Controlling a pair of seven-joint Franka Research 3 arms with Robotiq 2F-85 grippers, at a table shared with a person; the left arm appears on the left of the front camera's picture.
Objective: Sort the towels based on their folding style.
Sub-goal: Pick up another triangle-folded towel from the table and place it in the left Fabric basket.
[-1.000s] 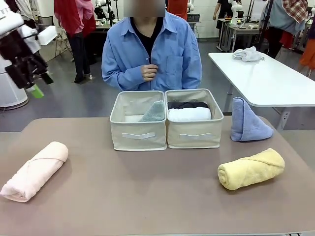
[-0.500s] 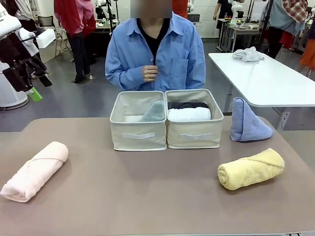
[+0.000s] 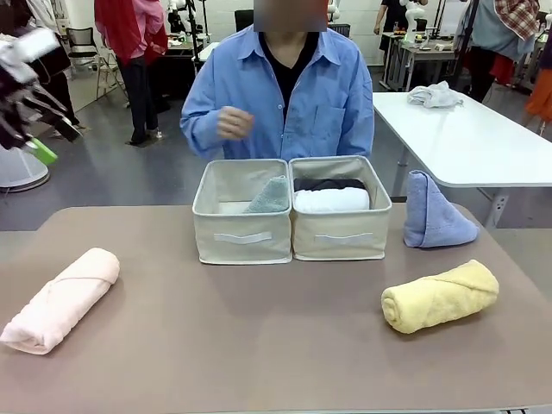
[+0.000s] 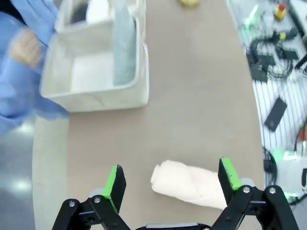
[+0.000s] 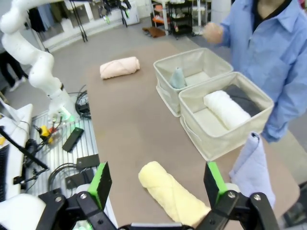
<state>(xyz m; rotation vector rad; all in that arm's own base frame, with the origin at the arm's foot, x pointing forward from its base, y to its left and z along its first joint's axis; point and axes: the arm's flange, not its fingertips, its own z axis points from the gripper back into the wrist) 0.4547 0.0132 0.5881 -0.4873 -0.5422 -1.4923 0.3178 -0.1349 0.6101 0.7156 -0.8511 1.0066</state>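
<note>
The left gripper [image 4: 171, 179] drifts farther into the front view's upper left, wide open and empty (the right gripper [image 5: 158, 184] likewise), leaving the pink roll [image 3: 60, 297] at lower left, and the yellow roll [image 3: 440, 296] and blue cone [image 3: 435, 220] at right, outside the bins [image 3: 244, 235].

All terry cloth, looped pile, matt: pink roll [image 3: 60, 299], yellow roll [image 3: 440, 296], lavender-blue cone [image 3: 435, 216], pale green cone [image 3: 271, 197], white roll [image 3: 332, 201], dark grey roll [image 3: 329, 184]. Left bin [image 3: 244, 237] and right bin [image 3: 341, 235]: cream woven fabric, slightly coarse, soft walls. Table top [image 3: 259, 345]: smooth, matt. My left gripper [image 4: 171, 165] and right gripper [image 5: 158, 165]: green pads [image 4: 114, 184] look matt and rubbery, fingers [image 5: 84, 208] are black plastic with a slight sheen.
</note>
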